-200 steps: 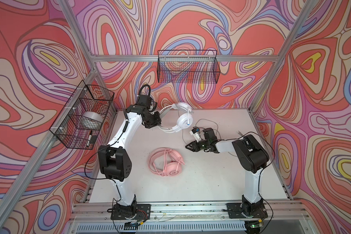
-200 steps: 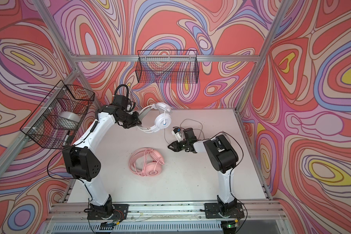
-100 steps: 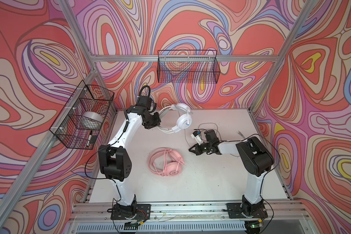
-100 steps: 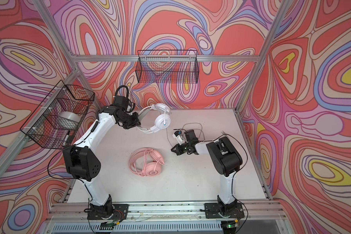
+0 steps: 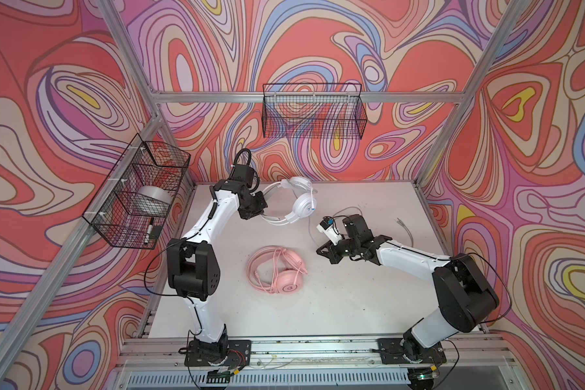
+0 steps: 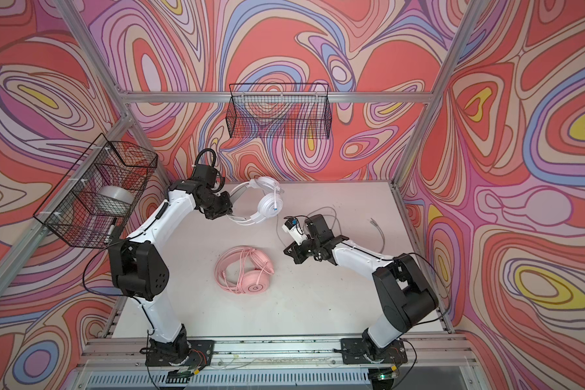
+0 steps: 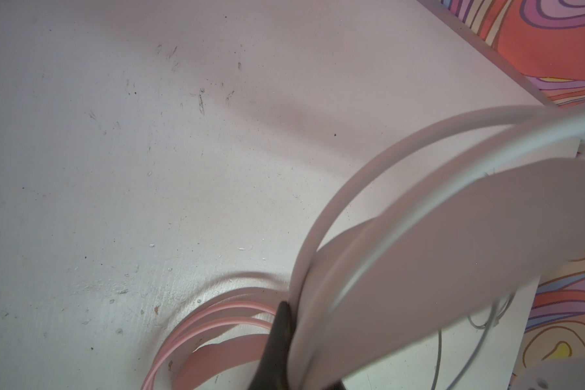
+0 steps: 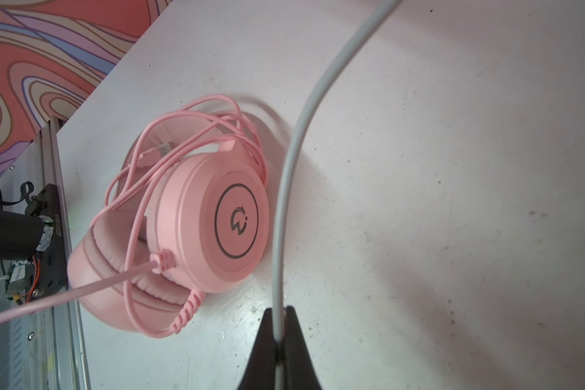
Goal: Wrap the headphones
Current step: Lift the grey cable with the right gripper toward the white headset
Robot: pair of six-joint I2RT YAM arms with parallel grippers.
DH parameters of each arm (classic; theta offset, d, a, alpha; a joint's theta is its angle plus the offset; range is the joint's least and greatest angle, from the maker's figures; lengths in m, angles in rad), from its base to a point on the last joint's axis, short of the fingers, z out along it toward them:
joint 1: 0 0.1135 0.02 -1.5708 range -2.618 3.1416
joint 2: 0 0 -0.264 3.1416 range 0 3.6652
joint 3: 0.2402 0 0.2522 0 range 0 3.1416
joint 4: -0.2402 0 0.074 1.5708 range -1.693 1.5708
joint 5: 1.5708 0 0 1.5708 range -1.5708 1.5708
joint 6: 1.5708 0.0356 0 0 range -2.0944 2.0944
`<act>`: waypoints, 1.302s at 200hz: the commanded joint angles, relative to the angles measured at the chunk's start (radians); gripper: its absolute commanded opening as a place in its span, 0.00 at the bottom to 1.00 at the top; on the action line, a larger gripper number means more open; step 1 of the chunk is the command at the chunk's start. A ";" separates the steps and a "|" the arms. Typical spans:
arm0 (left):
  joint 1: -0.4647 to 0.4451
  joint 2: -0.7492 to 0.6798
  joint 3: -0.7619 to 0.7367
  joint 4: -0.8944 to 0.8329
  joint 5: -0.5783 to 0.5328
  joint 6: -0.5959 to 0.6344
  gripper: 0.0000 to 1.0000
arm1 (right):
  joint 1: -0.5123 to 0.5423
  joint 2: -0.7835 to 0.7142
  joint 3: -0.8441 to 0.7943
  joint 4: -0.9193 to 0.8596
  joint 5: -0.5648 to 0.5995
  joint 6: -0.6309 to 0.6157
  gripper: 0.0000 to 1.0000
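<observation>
Now the left gripper (image 5: 259, 210) clamps the white headset (image 5: 301, 206) by its band, and the right gripper (image 8: 279, 319) pinches the grey cable (image 8: 291, 158).

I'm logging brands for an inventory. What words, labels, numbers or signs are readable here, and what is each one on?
No readable word or number anywhere.
On the pink headphones: a dark ring around a swirl emblem on the earcup; a logo with no legible letters.
On the white headphones: a small blue mark on the earcup, too small to read.
On the black base plate: a line of tiny print along its edge, too blurred to read.
</observation>
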 commanded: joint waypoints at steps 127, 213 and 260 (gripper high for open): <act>-0.005 0.006 -0.020 0.042 -0.043 -0.068 0.00 | 0.169 -0.062 0.143 -0.375 0.200 -0.179 0.00; -0.114 0.068 0.067 -0.093 -0.248 -0.003 0.00 | 0.204 0.014 0.395 -0.625 0.259 -0.353 0.00; -0.171 0.132 0.180 -0.198 -0.376 0.057 0.00 | 0.204 0.047 0.535 -0.773 0.303 -0.395 0.00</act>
